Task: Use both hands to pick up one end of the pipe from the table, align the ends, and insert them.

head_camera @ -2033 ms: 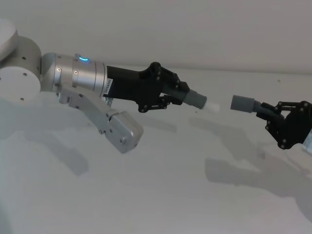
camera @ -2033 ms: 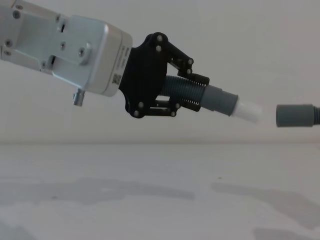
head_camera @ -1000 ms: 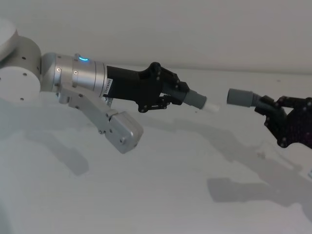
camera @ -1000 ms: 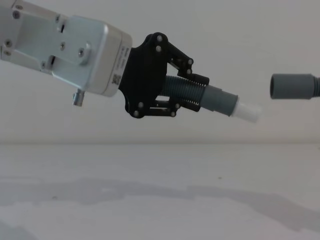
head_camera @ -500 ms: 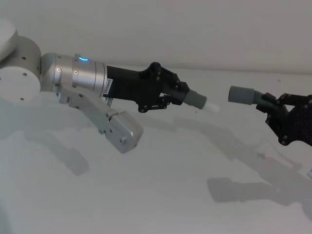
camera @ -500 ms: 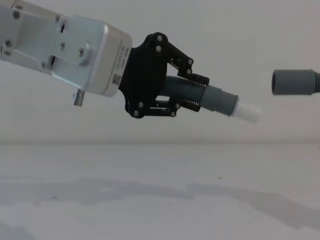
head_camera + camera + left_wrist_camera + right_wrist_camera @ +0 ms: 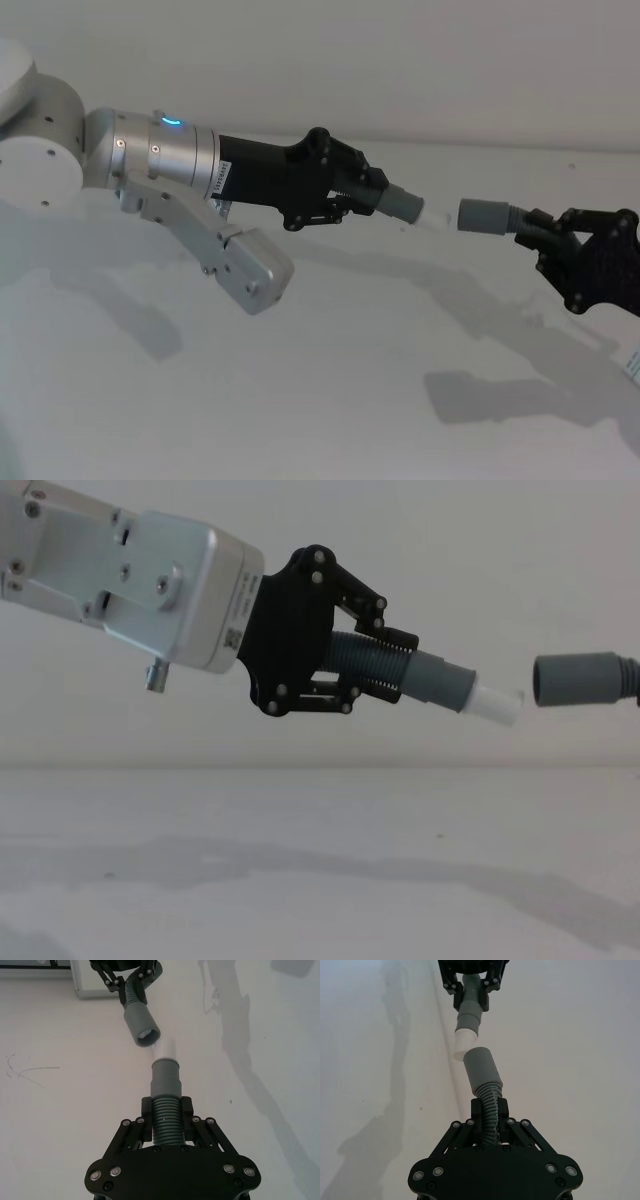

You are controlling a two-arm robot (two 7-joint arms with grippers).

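Left gripper point(image 7: 352, 197) pinches the white-tipped pipe piece point(image 7: 430, 683); right gripper point(image 7: 560, 245), at its 3 o'clock, pinches the socket piece point(image 7: 484, 216), ends nearly touching above the table point(image 7: 330, 380).

The left arm point(image 7: 150, 160) is extended from 9 o'clock of the head view toward the centre, raised above the table. The left gripper point(image 7: 355, 190) is pointed toward 3 o'clock, its 2 fingers point(image 7: 345, 595) clamped on a ribbed hose piece. The right gripper point(image 7: 545, 240) is seen at 3 o'clock, pointed back toward 9 o'clock, its 2 fingers point(image 7: 497, 1110) likewise closed on a hose piece. The 2 grippers are held facing each other, near but apart.
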